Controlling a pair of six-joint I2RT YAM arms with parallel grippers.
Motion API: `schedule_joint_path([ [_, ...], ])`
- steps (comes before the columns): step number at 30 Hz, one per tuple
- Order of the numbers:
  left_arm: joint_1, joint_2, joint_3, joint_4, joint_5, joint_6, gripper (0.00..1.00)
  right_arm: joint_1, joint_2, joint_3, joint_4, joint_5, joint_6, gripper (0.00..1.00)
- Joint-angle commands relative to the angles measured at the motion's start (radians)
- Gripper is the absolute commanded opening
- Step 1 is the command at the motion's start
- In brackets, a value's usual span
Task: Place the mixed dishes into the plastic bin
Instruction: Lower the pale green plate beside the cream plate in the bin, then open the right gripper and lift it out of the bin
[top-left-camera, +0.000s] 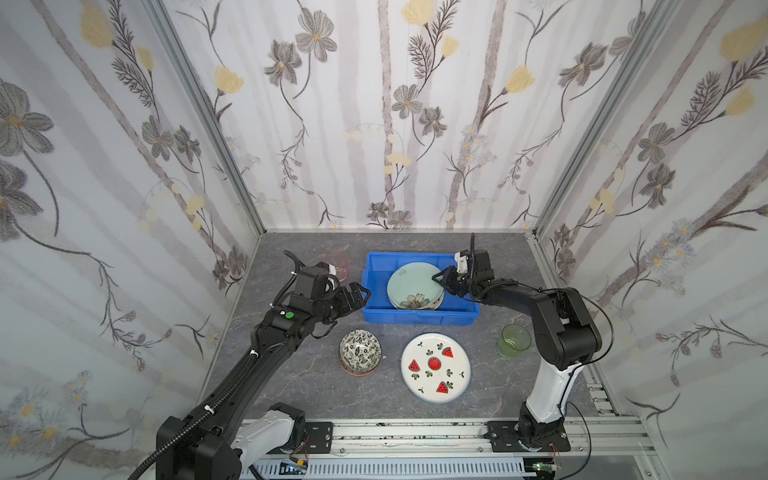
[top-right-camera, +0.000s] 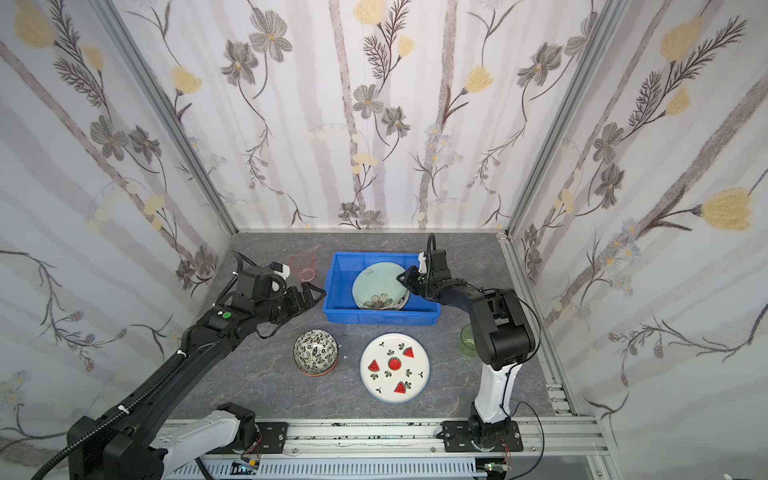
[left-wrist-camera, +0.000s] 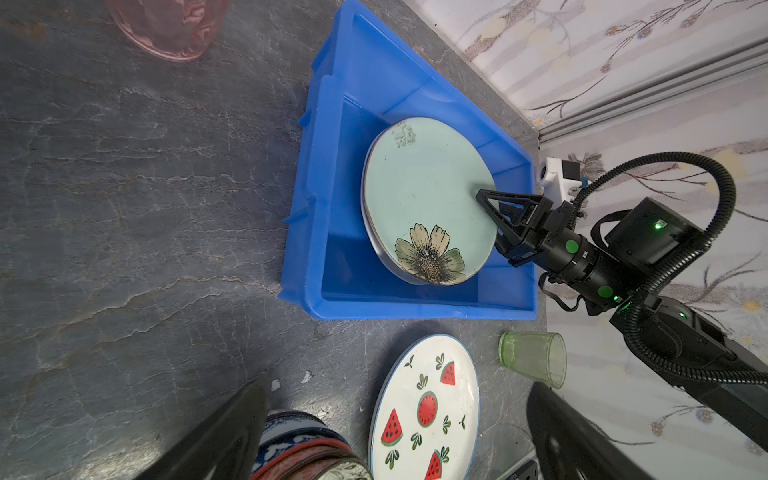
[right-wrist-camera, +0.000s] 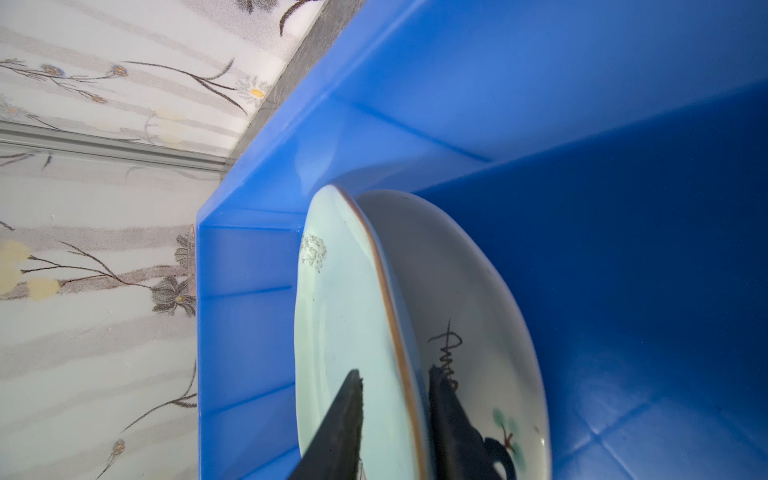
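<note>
The blue plastic bin (top-left-camera: 419, 318) (left-wrist-camera: 415, 309) holds a pale green flowered plate (top-left-camera: 411, 286) (right-wrist-camera: 332, 332) leaning tilted on a cream plate (right-wrist-camera: 469, 291). My right gripper (top-left-camera: 436, 279) (right-wrist-camera: 395, 376) straddles the green plate's right rim, jaws closed on it. My left gripper (top-left-camera: 362, 296) (left-wrist-camera: 399, 384) hangs open by the bin's left wall, holding nothing. In front of the bin lie a watermelon plate (top-left-camera: 435, 368) and a stack of bowls (top-left-camera: 360, 351) with a black-white leaf bowl on top. A green cup (top-left-camera: 515, 340) and a pink cup (top-left-camera: 337, 262) stand outside the bin.
Flowered walls close in the grey table on three sides. A metal rail (top-left-camera: 415, 436) with both arm bases runs along the front edge. The right arm's elbow (top-left-camera: 569, 328) stands just right of the green cup.
</note>
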Motion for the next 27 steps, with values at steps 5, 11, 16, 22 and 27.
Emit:
schedule_joint_path([
  [5, 0.001, -0.021, -0.014, 0.010, -0.003, -0.008, 1.00, -0.001, -0.002, 0.007, 0.021, 0.043, -0.037, 0.36],
  [11, 0.001, -0.030, -0.025, 0.011, -0.003, -0.014, 1.00, 0.001, 0.004, 0.017, -0.016, 0.074, -0.071, 0.38],
  [16, 0.003, -0.031, -0.027, 0.012, -0.003, -0.018, 1.00, 0.004, 0.006, 0.030, -0.058, 0.103, -0.103, 0.44],
  [22, 0.002, -0.030, -0.029, 0.012, -0.001, -0.020, 1.00, 0.008, 0.008, 0.040, -0.085, 0.135, -0.127, 0.49],
  [27, 0.002, -0.028, -0.029, 0.012, -0.004, -0.020, 1.00, 0.013, 0.003, 0.045, -0.101, 0.167, -0.141, 0.51],
])
